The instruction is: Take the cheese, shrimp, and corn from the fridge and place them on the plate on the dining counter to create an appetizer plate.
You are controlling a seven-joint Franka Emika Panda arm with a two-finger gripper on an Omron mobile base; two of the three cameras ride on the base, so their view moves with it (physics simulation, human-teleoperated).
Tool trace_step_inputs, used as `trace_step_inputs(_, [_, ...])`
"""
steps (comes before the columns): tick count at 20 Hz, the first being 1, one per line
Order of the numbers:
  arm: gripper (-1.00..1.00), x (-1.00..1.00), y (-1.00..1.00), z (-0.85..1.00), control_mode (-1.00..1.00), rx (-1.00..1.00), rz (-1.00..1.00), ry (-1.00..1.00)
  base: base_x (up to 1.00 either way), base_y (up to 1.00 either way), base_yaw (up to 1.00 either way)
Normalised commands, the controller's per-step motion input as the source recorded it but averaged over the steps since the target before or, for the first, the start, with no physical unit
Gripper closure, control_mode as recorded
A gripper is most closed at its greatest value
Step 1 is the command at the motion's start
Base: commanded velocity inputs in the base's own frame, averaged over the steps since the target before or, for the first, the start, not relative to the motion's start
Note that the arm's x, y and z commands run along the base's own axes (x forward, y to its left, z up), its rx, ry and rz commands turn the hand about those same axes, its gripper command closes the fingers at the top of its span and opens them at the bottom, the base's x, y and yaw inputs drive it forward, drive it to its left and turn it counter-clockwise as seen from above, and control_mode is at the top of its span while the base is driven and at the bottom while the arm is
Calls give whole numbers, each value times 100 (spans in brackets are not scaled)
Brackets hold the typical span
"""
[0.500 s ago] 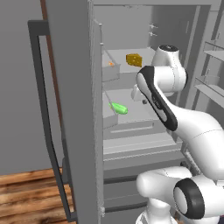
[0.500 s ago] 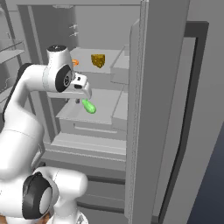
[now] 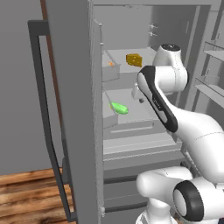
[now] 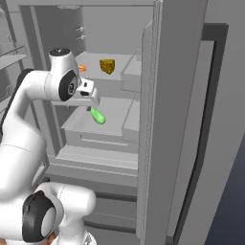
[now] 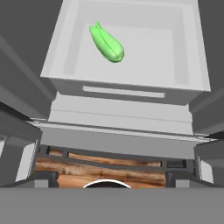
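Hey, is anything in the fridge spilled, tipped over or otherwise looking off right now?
Nothing stands out. In the open fridge the corn lies flat on a lower shelf; the cheese and shrimp sit on the shelf above. No spills or damage visible.

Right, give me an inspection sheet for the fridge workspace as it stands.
Surface: pale grey fridge shelves and drawers, door open.
Job's things: corn lies alone on the middle shelf; cheese and shrimp sit apart on the shelf above. Nothing taken yet.
Clutter: nothing seen.
Gripper: gripper with jaws open and empty, held in front of the shelves, short of the corn, not touching it.
Cables: nothing seen.
Surroundings: dark door handle, wooden floor below.
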Motion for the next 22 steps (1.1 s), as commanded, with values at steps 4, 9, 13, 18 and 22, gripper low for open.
trace_step_inputs(4, [-100, 10, 0, 21, -100, 0, 0, -3, 0, 0, 0])
trace_step_inputs(9, [-100, 25, 1, 26, -100, 1, 0, -1, 0, 0, 0])
trace_step_inputs(13, [-100, 42, 11, 29, -100, 2, 0, -3, 0, 0, 0])
trace_step_inputs(18, [-100, 36, 16, 42, -100, 0, 1, -5, 0, 0, 0])
trace_step_inputs(22, [-100, 24, 21, 37, -100, 0, 9, -5, 0, 0, 0])
